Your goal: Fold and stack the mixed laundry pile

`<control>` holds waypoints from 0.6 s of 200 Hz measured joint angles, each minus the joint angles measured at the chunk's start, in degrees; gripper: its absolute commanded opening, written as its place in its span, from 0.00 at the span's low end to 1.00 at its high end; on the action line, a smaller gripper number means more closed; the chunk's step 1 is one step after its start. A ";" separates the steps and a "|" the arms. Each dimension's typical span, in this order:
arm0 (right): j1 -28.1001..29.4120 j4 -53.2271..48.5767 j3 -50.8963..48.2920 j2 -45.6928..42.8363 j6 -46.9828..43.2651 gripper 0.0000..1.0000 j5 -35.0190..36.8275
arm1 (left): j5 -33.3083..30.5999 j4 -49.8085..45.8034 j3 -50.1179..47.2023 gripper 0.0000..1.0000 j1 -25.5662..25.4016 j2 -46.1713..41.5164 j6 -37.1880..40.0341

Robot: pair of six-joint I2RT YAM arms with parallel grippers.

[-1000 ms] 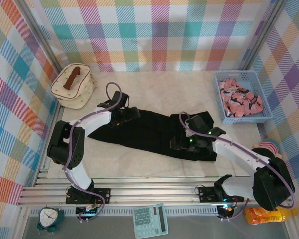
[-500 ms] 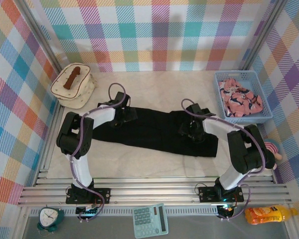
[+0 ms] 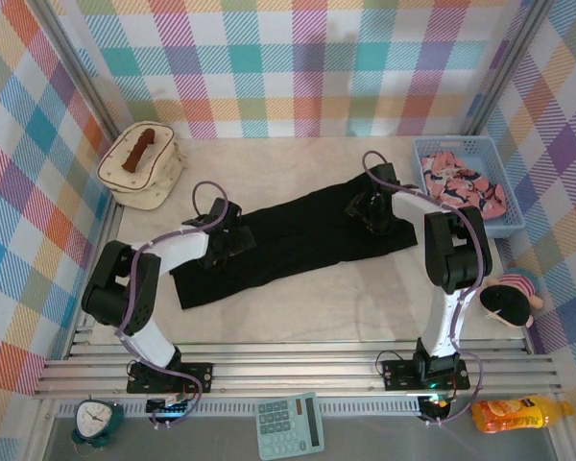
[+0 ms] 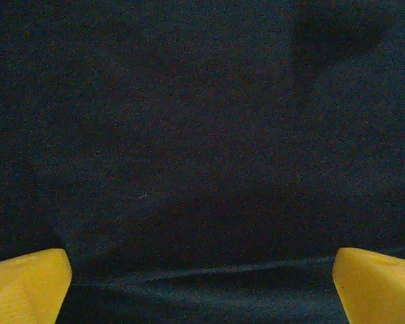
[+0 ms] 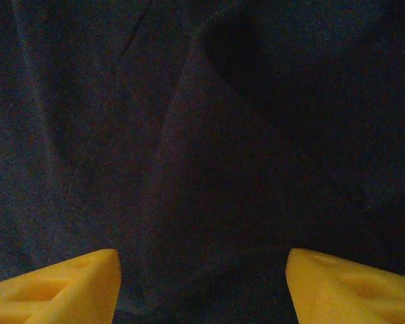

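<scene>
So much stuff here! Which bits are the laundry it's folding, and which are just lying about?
For the job: black shirt; pink printed garment.
Just lying about: cream bag; blue basket; plush toy; calculator; clock; orange bottle.

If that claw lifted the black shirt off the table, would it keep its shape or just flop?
Probably flop: the black shirt lies flat with soft creases, so it looks limp. Pushed, it would likely bunch rather than slide whole.
</scene>
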 measured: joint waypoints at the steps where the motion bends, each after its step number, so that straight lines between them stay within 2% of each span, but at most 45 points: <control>1: 0.00 -0.04 0.00 0.00 -0.09 0.67 0.00 | -0.02 -0.39 0.13 1.00 0.00 -0.13 0.02; 22: 1.11 -1.01 -0.02 -0.44 -1.68 0.63 0.37 | -1.07 -5.84 4.42 0.99 0.04 -0.63 1.33; 34: 2.08 -1.88 -0.02 -0.74 -2.27 0.62 0.72 | -2.08 -6.93 7.80 0.91 0.28 -0.61 3.45; 58: 7.23 -3.15 -0.02 -0.98 -2.91 0.60 1.09 | -2.93 -7.43 14.10 0.45 1.51 1.66 7.63; 82: 11.19 -3.39 0.13 -0.39 -2.14 0.58 0.61 | -2.91 -7.58 15.30 0.07 3.08 6.84 11.28; 89: 11.67 -3.54 0.74 0.35 -1.86 0.58 0.39 | -2.93 -7.65 14.69 0.00 3.17 8.26 11.80; 120: 10.71 -4.94 8.70 6.08 -1.33 0.57 -1.05 | -2.49 -7.15 11.23 0.00 3.37 10.27 13.05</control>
